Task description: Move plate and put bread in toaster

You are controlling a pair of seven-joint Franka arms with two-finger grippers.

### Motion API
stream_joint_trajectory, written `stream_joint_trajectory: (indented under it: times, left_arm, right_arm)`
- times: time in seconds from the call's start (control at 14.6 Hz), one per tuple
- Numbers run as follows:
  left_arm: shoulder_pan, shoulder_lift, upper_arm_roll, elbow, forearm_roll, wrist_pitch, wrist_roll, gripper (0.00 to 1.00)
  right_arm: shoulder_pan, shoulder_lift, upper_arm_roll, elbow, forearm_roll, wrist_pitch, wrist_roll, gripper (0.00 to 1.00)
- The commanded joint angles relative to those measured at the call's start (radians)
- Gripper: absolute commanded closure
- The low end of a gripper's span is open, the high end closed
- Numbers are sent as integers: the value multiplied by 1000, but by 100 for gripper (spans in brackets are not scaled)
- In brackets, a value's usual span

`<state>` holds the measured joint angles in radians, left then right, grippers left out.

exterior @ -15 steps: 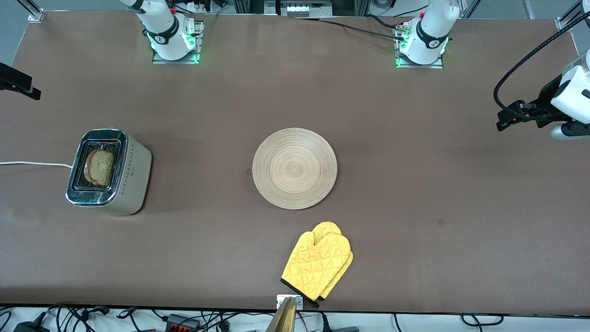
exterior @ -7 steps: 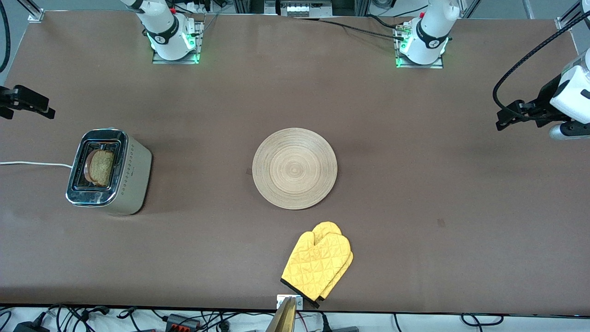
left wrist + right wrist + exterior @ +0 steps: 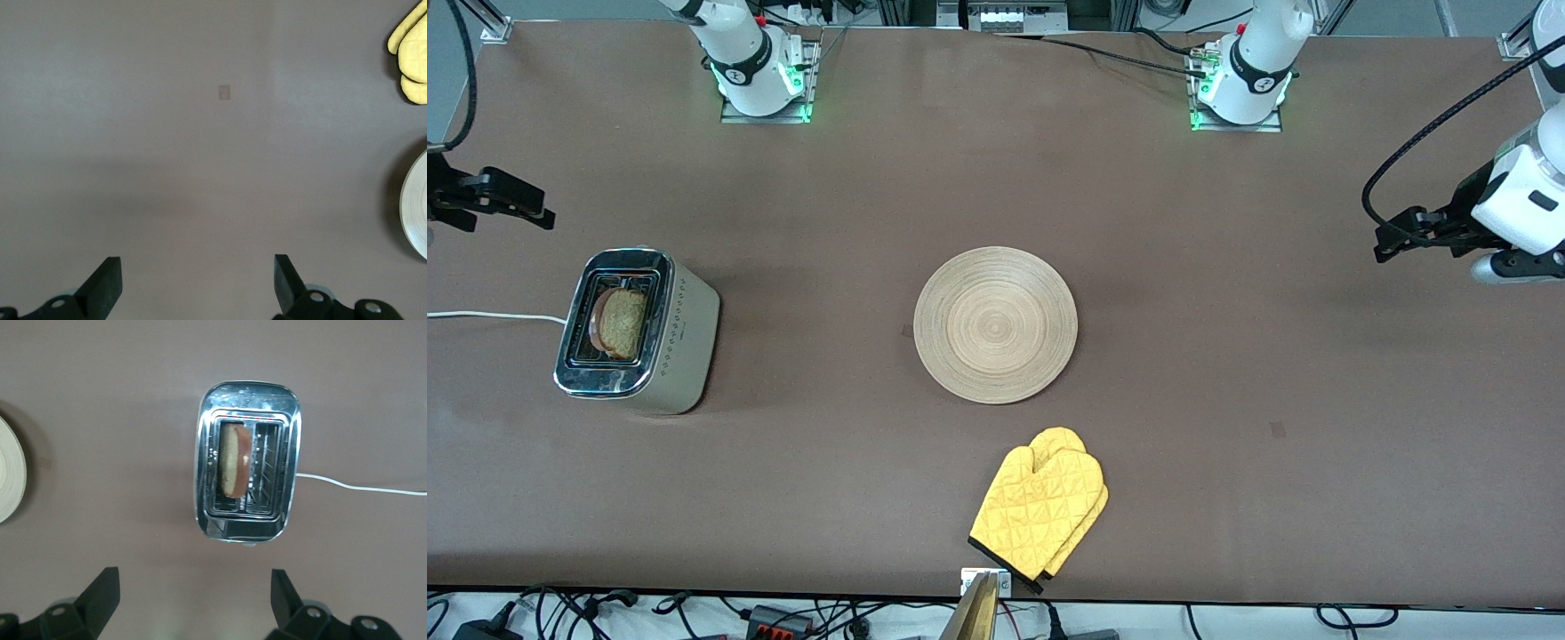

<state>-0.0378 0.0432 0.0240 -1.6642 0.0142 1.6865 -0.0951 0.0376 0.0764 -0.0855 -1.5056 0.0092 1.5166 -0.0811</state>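
Note:
The toaster [image 3: 689, 347] stands toward the right arm's end of the table, with the bread [image 3: 621, 322] upright in one slot. In the right wrist view the toaster's chrome top [image 3: 203, 467] and the bread [image 3: 236, 460] show from above. The light-wood plate [image 3: 995, 324] lies bare at the table's middle. My right gripper [image 3: 534, 209] hangs open over the table edge beside the toaster, its open jaws [image 3: 193, 593] holding nothing. My left gripper [image 3: 1387, 240] hangs open over bare table at the left arm's end, also empty [image 3: 195, 283].
A yellow oven mitt [image 3: 1040, 508] lies nearer the front camera than the plate. The toaster's white cord [image 3: 489, 316] runs off the table's end. The plate's rim [image 3: 415, 213] and the mitt [image 3: 410, 57] show at the edge of the left wrist view.
My right gripper has come in from the table's end toward the toaster. My left gripper has shifted slightly toward the table's middle. Toaster, bread, plate and mitt have not moved.

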Motion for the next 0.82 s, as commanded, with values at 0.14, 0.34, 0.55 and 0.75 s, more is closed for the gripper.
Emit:
stream_joint_trajectory:
  times: [0.14,0.34,0.55,0.75]
  left_arm:
    - [-10,10,-1,21,-5,4,69,0]
    - [1,-2,1,23,-5,-8,133,0]
    - [-1,-31,-4,23,-2,-28,121,0]
    - [2,-52,-3,20,-2,-51,123,0]
  right_arm:
    - [-15,-26,-19,-28,-15,17,14,0]
    - [-15,-1,-19,2,-18,10,14,0]
    - [-18,8,-19,2,-43,10,12,0]
    - [-15,6,-17,1,-43,5,15,0]
